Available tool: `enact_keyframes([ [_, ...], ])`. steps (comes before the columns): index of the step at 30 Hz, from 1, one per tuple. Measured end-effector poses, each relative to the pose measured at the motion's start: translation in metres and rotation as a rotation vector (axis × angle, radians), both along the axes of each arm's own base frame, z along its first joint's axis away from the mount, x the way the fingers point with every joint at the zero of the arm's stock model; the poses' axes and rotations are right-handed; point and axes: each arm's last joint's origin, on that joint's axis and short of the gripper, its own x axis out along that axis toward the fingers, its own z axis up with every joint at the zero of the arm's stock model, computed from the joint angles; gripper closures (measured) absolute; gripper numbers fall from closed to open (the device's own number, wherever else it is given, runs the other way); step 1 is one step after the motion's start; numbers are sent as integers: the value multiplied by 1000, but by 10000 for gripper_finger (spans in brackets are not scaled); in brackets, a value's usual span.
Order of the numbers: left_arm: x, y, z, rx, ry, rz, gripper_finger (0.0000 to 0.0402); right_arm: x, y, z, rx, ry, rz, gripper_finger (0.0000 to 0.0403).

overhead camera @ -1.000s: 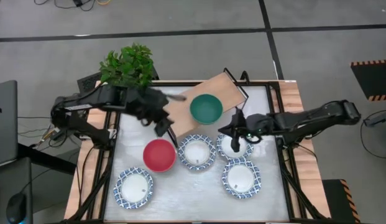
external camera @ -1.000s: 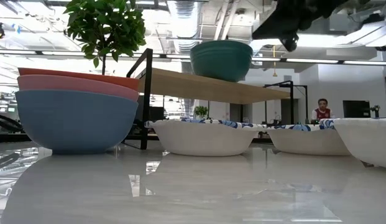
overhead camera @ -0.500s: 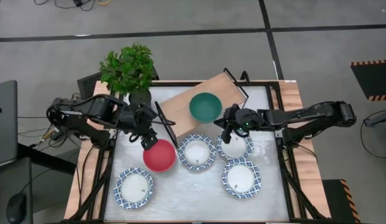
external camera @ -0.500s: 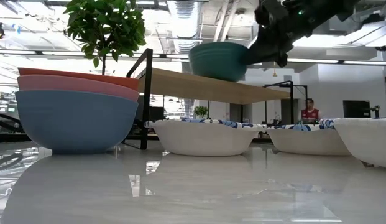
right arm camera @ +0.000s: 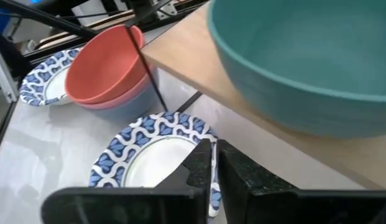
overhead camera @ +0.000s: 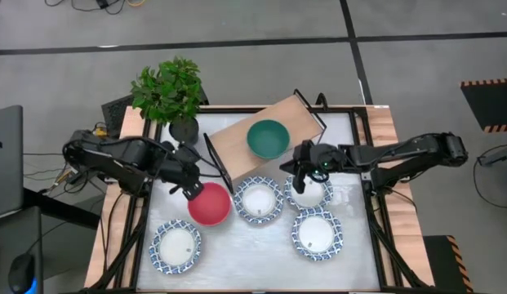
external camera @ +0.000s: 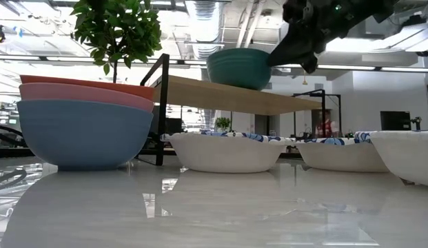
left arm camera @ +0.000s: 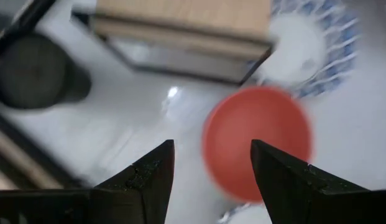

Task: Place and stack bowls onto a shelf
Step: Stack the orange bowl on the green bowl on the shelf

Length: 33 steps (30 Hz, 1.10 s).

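The green bowl (overhead camera: 268, 139) (external camera: 241, 67) (right arm camera: 304, 62) stands by its base on the light-wood shelf (overhead camera: 237, 139) (external camera: 220, 94). A red bowl (overhead camera: 209, 204) (left arm camera: 258, 143) tops a pink and a blue one (external camera: 83, 131) on the table. Four blue-rimmed white bowls lie near it (overhead camera: 258, 198) (overhead camera: 309, 192) (overhead camera: 317, 233) (overhead camera: 176, 245). My left gripper (overhead camera: 190, 189) (left arm camera: 211, 165) hovers open just left of the red bowl. My right gripper (overhead camera: 300, 170) (external camera: 309, 62) (right arm camera: 214, 152) is shut, at the green bowl's right side, above a white bowl (right arm camera: 155, 162). My right gripper comes level from the table's right with shut fingers (right arm camera: 205, 168) close by the green bowl's right wall (external camera: 271, 62). Whether the fingers touch that wall I cannot tell.
A potted plant (overhead camera: 167, 86) (external camera: 117, 27) stands at the table's far left corner beside the shelf's black end frame (external camera: 162, 110). Free tabletop (overhead camera: 245, 253) lies along the near edge between the white bowls.
My left gripper has drawn back from the shelf's left end, toward the near left, and now hovers beside the red bowl. My right gripper has moved left and toward the far edge, up to the green bowl, which has slid a little leftward along the shelf.
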Motion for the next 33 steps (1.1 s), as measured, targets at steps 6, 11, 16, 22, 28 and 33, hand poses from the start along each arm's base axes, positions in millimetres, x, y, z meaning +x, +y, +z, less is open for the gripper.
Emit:
enact_keyframes([
  [6,2,-3,-54,11,162,-2,205,0,4,-1,0,8,15,340],
  [11,8,-7,-101,-12,182,-76,205,-1,3,-1,0,11,13,340],
  [16,7,-4,-125,-15,161,-82,205,-1,3,-1,11,10,7,339],
  [22,-1,-1,-133,3,139,-71,205,-1,3,-1,19,8,3,339],
  [28,-1,-3,-139,-69,109,-94,253,-1,3,-1,36,6,-7,339],
  [33,-1,-3,-139,-81,100,-71,350,-1,3,-1,38,6,-8,339],
])
